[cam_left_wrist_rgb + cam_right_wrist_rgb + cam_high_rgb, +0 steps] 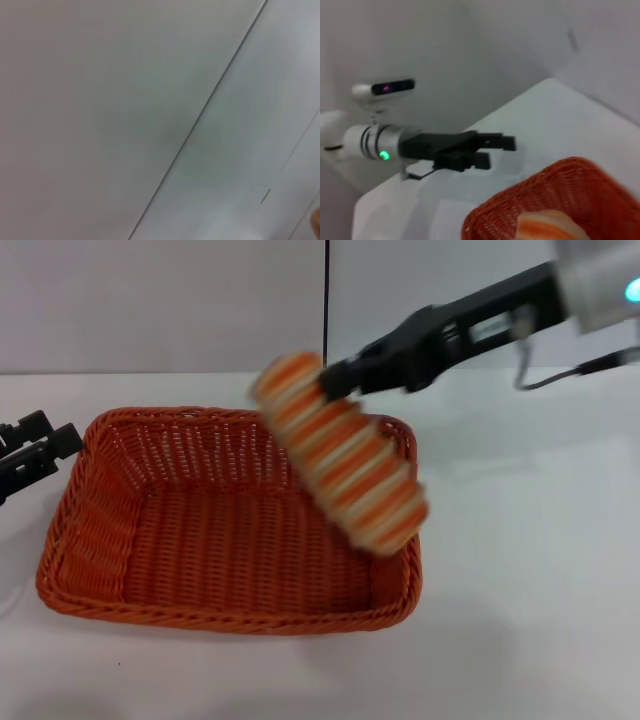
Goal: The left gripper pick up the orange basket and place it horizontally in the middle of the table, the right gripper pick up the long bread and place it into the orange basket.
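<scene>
The orange basket [230, 618] lies lengthwise across the middle of the white table [530, 590]. My right gripper [335, 380] reaches in from the upper right and is shut on the upper end of the long bread [345, 465]. The striped loaf hangs tilted and blurred above the basket's right half. My left gripper [60, 435] sits open just off the basket's left rim, with nothing between its fingers. The right wrist view shows the left gripper [497, 150] beyond the basket's [560, 190] rim, and the bread [547, 227] close below the camera.
A pale wall with a dark vertical seam [326, 300] stands behind the table. Bare tabletop lies in front of and to the right of the basket. The left wrist view holds plain grey-white surfaces crossed by thin lines, and a bit of something orange-brown at the lower right edge.
</scene>
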Motion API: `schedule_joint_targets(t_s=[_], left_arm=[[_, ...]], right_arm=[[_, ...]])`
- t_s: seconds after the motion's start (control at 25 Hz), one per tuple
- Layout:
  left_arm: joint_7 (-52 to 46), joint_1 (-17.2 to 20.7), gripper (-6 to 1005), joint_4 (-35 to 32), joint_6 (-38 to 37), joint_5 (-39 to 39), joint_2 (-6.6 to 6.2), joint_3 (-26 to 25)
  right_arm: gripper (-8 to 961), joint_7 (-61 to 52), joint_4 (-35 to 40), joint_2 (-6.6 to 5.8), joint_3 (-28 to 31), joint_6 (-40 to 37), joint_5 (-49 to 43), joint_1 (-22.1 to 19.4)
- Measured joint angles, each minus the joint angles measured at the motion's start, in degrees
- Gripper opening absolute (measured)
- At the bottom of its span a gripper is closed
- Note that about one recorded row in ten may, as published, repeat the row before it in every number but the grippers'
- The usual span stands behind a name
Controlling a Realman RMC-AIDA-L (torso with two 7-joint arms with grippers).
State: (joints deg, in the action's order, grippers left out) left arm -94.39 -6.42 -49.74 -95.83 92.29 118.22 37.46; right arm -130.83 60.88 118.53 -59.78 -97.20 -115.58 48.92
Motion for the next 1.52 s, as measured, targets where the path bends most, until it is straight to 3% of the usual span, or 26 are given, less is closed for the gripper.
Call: schedule_joint_targets(t_s=[0.28, 0.56, 1.04, 1.24, 1.44, 1.52], left_arm=[[0.00, 0.00, 785, -0.01, -0.05, 0.00, 0.00, -0.03], [0.08, -0.05, 785, -0.01, -0.06, 0.00, 0.00, -0.01], [0.76, -0.43, 785, 0.70, -0.01, 0.00, -0.01, -0.02], [2.64, 0.04, 785, 0.74, -0.07, 0.00, -0.07, -1.98], [6.97, 0.75, 785, 2.06, -0.29, -0.01, -0.16, -5.70], [11.31, 1.00, 785, 4.70, -1.74, -0.01, -0.18, -10.47]], right_arm=[[60, 0.80, -6.09, 0.26, -7.12, 4.10, 1.57, 2.32], [53, 2.63, -10.43, 0.20, -8.25, 5.75, 1.30, 2.68], [255, 5.99, -9.39, 0.15, -5.75, 6.63, 1.70, 1.07], [452, 5.59, 1.83, 0.21, -4.14, 3.86, 4.29, -5.20], [485, 5.84, 17.06, 0.35, -3.53, 8.00, 6.54, -17.46], [485, 9.36, 20.09, 0.52, -3.69, 13.26, 7.85, -23.42]])
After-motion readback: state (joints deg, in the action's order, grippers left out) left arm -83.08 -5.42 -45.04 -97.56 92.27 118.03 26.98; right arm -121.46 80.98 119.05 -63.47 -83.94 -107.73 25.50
